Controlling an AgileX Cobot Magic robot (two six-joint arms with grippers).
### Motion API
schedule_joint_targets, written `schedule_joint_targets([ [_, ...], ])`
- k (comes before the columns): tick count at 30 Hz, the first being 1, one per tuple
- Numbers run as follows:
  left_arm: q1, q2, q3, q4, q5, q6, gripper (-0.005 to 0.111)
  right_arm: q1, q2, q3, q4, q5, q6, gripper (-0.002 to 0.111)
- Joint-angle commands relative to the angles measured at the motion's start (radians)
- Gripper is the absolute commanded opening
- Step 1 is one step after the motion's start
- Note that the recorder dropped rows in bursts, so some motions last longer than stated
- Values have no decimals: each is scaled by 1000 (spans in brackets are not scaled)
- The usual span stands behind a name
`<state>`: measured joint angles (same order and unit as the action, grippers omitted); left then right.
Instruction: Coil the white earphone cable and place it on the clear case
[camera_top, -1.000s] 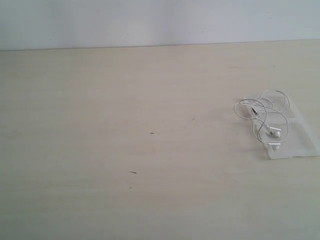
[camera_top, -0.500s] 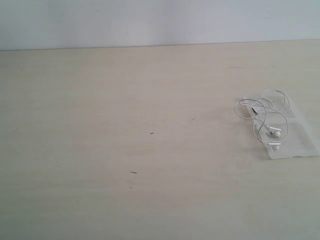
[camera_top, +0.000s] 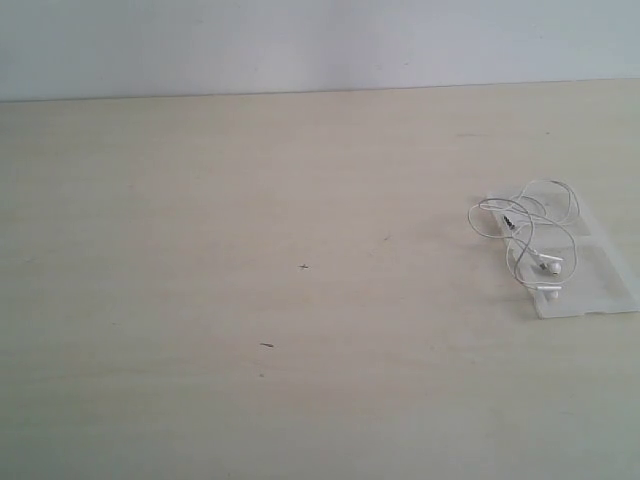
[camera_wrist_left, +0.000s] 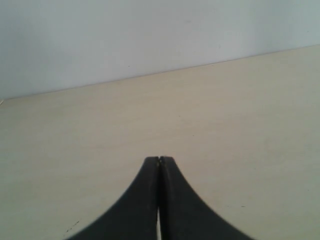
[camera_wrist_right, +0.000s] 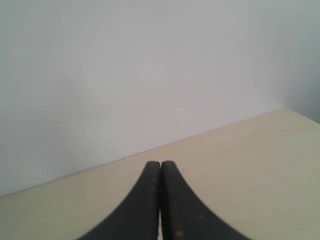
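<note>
The white earphone cable (camera_top: 522, 219) lies in loose loops on the clear case (camera_top: 600, 272) at the right side of the table in the exterior view, its two earbuds (camera_top: 550, 267) resting on the case's near half. Neither arm shows in the exterior view. In the left wrist view my left gripper (camera_wrist_left: 159, 159) is shut with its black fingers pressed together over bare table. In the right wrist view my right gripper (camera_wrist_right: 160, 163) is likewise shut and empty, facing the table's far edge and the wall. Cable and case appear in neither wrist view.
The pale wooden table (camera_top: 250, 250) carries a few small dark specks (camera_top: 267, 345) near its middle. A plain light wall (camera_top: 300, 40) rises behind the table's far edge.
</note>
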<state>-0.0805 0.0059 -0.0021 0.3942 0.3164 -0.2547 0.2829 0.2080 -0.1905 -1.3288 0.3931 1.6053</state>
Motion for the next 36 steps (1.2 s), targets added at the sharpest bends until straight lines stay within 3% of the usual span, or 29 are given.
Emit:
schedule_joint_targets([
  [1, 1, -6, 2, 4, 0, -8, 0, -4, -4, 4, -14, 6, -6, 0],
  [9, 1, -6, 2, 4, 0, -8, 0, -4, -4, 4, 24, 4, -14, 0],
  [23, 1, -6, 2, 4, 0, -8, 0, -4, -4, 4, 311, 91, -346, 0],
  [29, 1, -6, 2, 4, 0, -8, 0, -4, -45, 4, 561, 108, -668, 0],
  [36, 1, -6, 2, 4, 0, -8, 0, -4, -194, 4, 959, 28, -1225, 0],
])
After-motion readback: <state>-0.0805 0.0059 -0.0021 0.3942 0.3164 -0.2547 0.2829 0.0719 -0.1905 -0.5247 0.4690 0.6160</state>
